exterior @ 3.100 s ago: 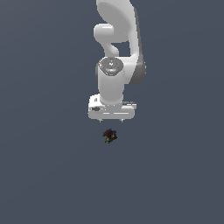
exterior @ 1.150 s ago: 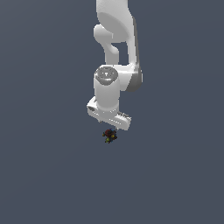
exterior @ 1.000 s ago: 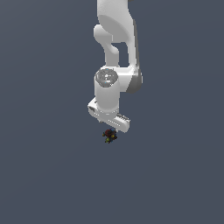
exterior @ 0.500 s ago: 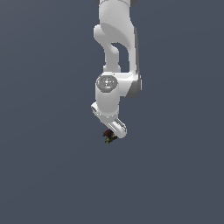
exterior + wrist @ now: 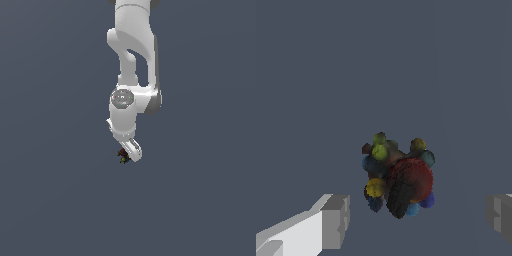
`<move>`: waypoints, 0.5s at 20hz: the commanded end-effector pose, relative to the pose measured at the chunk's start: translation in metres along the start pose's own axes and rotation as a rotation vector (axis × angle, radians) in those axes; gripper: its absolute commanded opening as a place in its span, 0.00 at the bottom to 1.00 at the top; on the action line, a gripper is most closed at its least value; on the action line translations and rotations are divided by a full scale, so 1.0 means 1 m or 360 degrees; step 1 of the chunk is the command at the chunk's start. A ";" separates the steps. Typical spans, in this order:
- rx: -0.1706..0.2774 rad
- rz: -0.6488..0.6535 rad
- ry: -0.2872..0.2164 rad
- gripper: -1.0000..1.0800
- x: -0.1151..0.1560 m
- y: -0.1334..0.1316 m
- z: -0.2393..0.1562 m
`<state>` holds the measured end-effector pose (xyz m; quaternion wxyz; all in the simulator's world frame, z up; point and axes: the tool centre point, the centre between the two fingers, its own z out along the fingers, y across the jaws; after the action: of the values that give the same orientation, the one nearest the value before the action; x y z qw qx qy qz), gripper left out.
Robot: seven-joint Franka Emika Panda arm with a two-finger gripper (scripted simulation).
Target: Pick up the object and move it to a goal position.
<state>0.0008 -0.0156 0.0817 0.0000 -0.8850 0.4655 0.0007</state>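
The object (image 5: 398, 177) is a tiny lumpy dark thing with a dark red rounded top and yellow, green and blue specks. It lies on the grey floor. In the exterior view it (image 5: 122, 155) shows just beside the white hand, partly covered by it. My gripper (image 5: 418, 220) is open, directly above the object, with one finger (image 5: 333, 220) on each side of it and not touching it. In the exterior view the gripper (image 5: 128, 155) is low over the floor, its fingers hidden behind the hand.
The white arm (image 5: 131, 70) reaches down from the top of the exterior view. The plain grey floor (image 5: 200, 200) spreads all around, with no other objects in view.
The arm has lowered and the hand has turned about its axis, so it now shows narrow edge-on. The gripper has come down toward the object. The object has not moved.
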 end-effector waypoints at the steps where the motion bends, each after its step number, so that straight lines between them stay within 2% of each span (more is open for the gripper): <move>1: 0.0001 0.0030 0.0002 0.96 0.000 0.000 0.001; 10: 0.0001 0.0035 0.0001 0.96 0.000 0.000 0.011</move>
<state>0.0010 -0.0157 0.0749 0.0003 -0.8800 0.4750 -0.0003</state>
